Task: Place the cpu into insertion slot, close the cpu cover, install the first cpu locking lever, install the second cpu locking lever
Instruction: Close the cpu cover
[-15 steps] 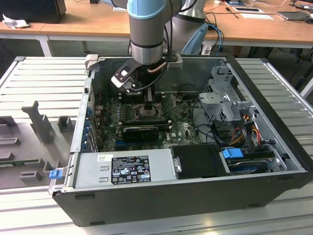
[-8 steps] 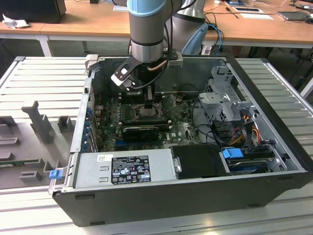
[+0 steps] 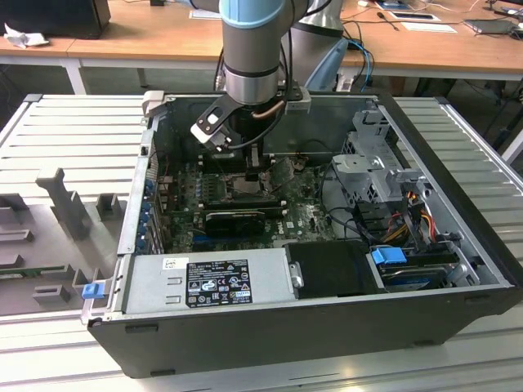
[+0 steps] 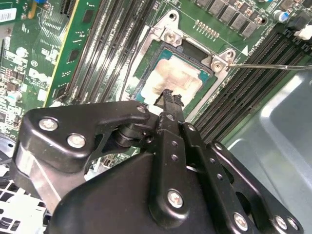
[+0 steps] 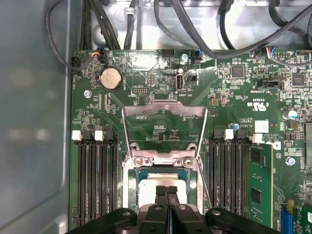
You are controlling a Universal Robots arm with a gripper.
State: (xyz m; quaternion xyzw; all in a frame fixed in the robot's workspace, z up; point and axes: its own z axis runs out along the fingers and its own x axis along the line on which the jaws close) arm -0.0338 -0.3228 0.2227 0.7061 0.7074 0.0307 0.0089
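First wrist view: one cpu (image 5: 161,179) lies seated in the one insertion slot (image 5: 132,185). The one cpu cover (image 5: 163,108) stands swung up, off the chip. One gripper (image 5: 166,191) hangs over the cpu, its two fingers pressed together and holding nothing. Exterior view: one arm (image 3: 253,49) stands at 12 o'clock of the one open computer case (image 3: 245,335).

Bright, even light; glare on cpu (image 4: 176,78)

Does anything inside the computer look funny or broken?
Nothing looks broken. The cpu cover is flipped open, so the cpu lies flat and uncovered on the board. The gripper is right over the chip with its jaws shut.
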